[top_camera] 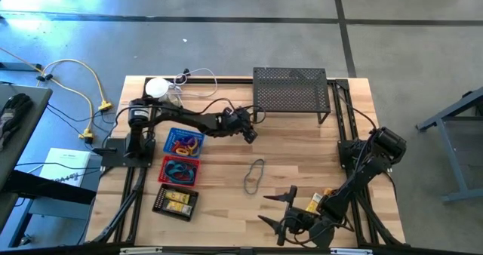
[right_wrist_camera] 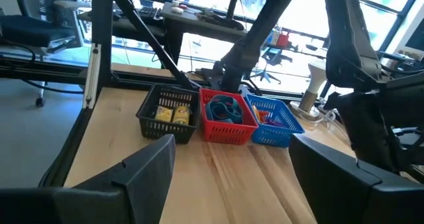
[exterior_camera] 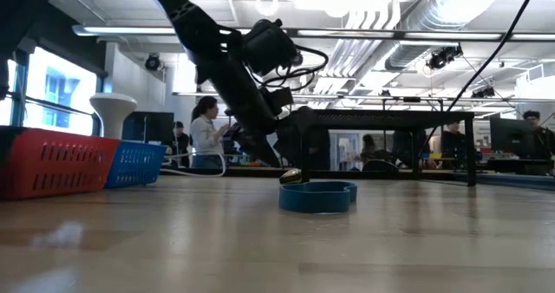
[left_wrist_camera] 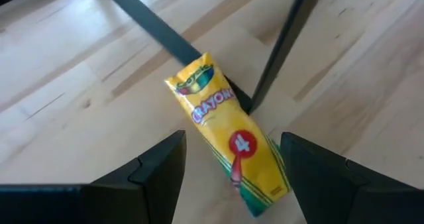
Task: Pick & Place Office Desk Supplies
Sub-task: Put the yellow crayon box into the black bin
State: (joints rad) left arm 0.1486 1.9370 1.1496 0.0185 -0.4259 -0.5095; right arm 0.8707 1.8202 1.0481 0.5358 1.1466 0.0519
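1. We see the left hand (top_camera: 249, 131) reaching toward the middle of the tabletop's (top_camera: 302, 157) far edge, at the left end of the mesh shelf (top_camera: 290, 89).
2. Its fingers (left_wrist_camera: 156, 174) stand wide, one on each side of a yellow crayon box (left_wrist_camera: 228, 134). In the left wrist view the left finger does not touch it; we cannot tell whether the right one does.
3. The box lies flat on the wood, one end against a dark shelf leg (left_wrist_camera: 271, 58). In the high view the hand hides it.
4. The right hand (top_camera: 275, 210) hangs over the near edge, a little right of the middle, well apart from the left one. Its fingers (right_wrist_camera: 132, 177) are spread wide and hold nothing.
5. A dark loop (top_camera: 254, 176) lies near the tabletop's middle, between the two hands. From the low view we see it as a blue band (exterior_camera: 317, 196) lying flat.
6. Three bins sit in a row near the left edge:
   - the blue bin (top_camera: 183, 142), farthest back, holds small coloured rings;
   - the red bin (top_camera: 179, 170) holds blue loops;
   - the black bin (top_camera: 175, 202), nearest the near edge, holds yellow boxes.
7. A white round device (top_camera: 157, 87) with a cable sits at the far left corner.
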